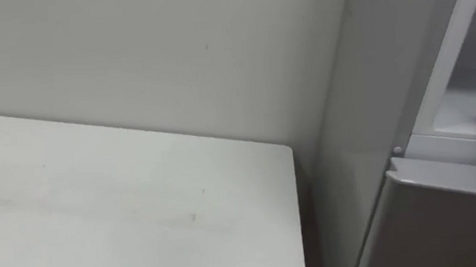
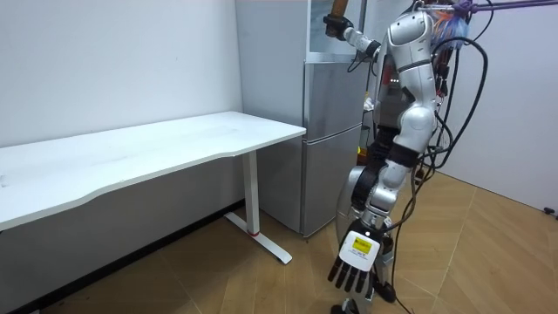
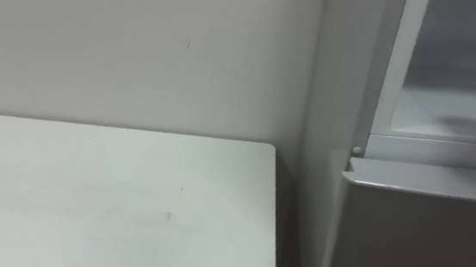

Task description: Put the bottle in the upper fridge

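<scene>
Right arm: raised high from the shoulder and stretched towards the top of the fridge, in the room view.
Right hand: at the mouth of the open upper compartment, fingers curled round a small brownish thing.
Bottle: the brownish thing in the right hand, held at the level of the upper compartment; too small to tell whether it is upright or touches anything inside.
Left arm: hangs straight down on the side of the body nearer the room camera.
Left hand: low, close above the floor, fingers straight and pointing down, holding nothing.
Stance: the robot stands upright right in front of the fridge, at the room view's right of the worktop.
Upper compartment, eye views: open, with a pale frame and a pale inner floor at the view's right edge.
Lower door: grey and shut, its top edge just below the open compartment.
Worktop, eye views: white and bare where it shows, its far corner close to the fridge's side with a narrow dark gap between.
Worktop support: a white leg with a foot on the floor.
Room: a plain light wall behind the worktop; wood-patterned floor.
</scene>
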Tool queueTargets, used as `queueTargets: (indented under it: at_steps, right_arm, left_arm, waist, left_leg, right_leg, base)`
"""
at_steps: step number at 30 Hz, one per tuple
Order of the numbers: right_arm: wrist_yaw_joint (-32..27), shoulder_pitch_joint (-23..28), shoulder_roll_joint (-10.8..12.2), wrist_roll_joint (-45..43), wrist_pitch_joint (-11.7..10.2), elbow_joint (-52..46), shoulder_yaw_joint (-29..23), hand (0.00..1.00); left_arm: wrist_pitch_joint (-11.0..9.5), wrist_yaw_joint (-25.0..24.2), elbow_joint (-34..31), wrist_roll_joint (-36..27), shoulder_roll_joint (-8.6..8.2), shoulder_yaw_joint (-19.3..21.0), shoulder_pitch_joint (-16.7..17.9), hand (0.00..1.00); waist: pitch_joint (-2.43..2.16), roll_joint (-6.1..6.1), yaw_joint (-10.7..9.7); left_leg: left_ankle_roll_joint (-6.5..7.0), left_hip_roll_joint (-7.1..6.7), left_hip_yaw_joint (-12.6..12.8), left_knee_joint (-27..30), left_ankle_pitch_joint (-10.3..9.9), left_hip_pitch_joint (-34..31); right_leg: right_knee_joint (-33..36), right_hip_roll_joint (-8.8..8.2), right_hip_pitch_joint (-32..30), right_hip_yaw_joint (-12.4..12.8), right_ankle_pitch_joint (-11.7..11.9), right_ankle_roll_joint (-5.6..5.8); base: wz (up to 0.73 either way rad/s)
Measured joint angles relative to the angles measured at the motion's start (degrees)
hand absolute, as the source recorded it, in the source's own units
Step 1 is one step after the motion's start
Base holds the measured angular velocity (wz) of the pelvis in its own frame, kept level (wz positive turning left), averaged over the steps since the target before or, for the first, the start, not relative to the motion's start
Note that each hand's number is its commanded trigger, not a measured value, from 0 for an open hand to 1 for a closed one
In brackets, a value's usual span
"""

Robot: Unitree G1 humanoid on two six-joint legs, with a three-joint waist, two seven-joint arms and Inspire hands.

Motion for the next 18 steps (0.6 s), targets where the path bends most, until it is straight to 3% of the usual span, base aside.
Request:
queueTargets:
  at_steps: [9,14,18]
  right_arm:
    - [3.7,-0.7,-0.2,0.9,1.1,6.9,2.1,1.00]
    - [4.2,-0.7,-0.2,0.9,2.6,11.2,3.7,1.00]
    - [4.8,-0.8,-1.0,-0.9,2.3,12.1,6.6,1.00]
  left_arm:
    - [0.2,0.0,0.0,0.0,0.20,1.0,0.3,0.00]
    - [1.2,-0.2,0.0,0.1,0.75,1.1,1.2,0.00]
    - [1.3,-0.1,0.1,-0.3,1.21,1.0,2.3,0.00]
  waist:
    - [-0.06,-0.43,0.4]
    - [-0.11,-0.45,1.7]
    - [-0.07,-0.66,3.0]
  left_leg:
    - [0.00,-0.07,-0.5,0.4,0.0,-1.0]
    - [0.00,-0.14,-0.7,0.2,0.0,-0.7]
    - [-0.01,-0.17,-1.0,0.2,0.1,-0.8]
  right_leg:
    - [0.1,-0.05,-0.2,-0.7,0.0,0.00]
    - [0.0,-0.04,-0.1,-0.6,0.0,0.00]
    - [-0.1,-0.02,0.0,-1.0,0.0,0.02]
  base:
    - [0.04]
    - [0.01]
    - [0.02]
